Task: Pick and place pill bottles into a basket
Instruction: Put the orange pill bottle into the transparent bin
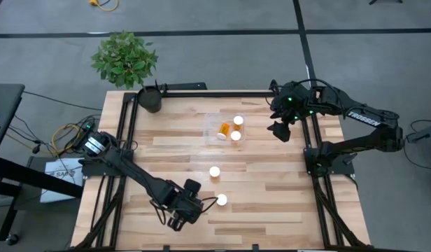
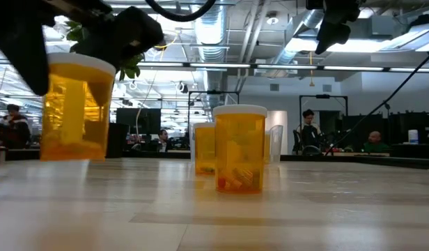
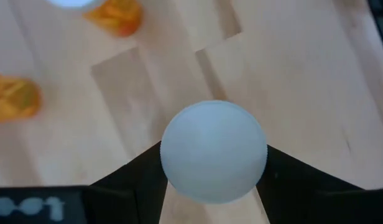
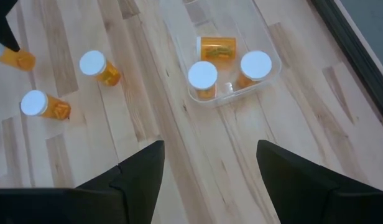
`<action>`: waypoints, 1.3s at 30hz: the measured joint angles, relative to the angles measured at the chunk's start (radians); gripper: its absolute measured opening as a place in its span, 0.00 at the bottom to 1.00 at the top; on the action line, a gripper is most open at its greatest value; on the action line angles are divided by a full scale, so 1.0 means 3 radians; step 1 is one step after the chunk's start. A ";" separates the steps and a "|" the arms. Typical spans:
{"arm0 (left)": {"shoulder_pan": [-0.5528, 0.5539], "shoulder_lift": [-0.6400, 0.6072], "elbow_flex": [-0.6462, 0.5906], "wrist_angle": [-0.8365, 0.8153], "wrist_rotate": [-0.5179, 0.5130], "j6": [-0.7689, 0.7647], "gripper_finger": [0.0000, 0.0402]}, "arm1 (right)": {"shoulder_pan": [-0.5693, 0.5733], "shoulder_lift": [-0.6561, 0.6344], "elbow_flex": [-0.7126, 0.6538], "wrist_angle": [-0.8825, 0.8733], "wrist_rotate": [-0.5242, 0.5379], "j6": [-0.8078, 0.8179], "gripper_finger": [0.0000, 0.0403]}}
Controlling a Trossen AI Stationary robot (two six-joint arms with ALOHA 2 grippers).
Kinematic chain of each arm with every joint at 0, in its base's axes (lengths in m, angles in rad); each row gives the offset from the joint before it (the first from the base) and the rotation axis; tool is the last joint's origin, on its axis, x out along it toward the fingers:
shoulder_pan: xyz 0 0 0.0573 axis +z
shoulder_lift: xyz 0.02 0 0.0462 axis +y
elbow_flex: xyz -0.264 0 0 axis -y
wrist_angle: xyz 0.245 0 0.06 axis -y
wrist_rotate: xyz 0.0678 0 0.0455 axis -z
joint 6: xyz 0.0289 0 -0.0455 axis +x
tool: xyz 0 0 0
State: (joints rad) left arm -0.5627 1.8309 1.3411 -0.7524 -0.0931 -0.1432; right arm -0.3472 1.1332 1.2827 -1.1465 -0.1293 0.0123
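The left gripper point(image 3: 213, 180) is pinching a bottle point(image 3: 214, 151) by its white cap, jaws pressed against both sides, low over the table's point(image 1: 271, 210) near part. Two bottles point(image 1: 215, 171) are standing nearby. The basket point(image 4: 266, 78) is holding three more. The right gripper point(image 4: 207, 165) is hovering beside it, jaws spread, holding nothing.

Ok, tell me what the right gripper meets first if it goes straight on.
Probably bare table, just short of the basket. Nothing lies between the open right gripper and the wood, though depth is unclear.
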 joint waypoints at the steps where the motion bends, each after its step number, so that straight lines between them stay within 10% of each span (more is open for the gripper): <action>1: 0.0016 -0.0001 0.0040 -0.0065 -0.0023 0.0002 0.50 | -0.0001 0.0000 0.0000 -0.0005 -0.0001 -0.0026 0.62; 19: 0.0525 -0.0027 0.0936 -0.1756 -0.0592 0.0625 0.50 | 0.0000 0.0000 0.0000 -0.0006 -0.0003 -0.0128 0.62; 39: 0.2354 -0.0722 0.0940 -0.1075 -0.0151 0.2377 0.50 | -0.0369 0.0000 0.0001 0.0301 -0.0005 0.0045 0.62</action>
State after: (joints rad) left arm 0.1434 1.6142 1.6230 -1.0749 -0.1383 0.5698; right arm -0.4580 1.1332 1.2831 -1.0562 -0.1307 0.0259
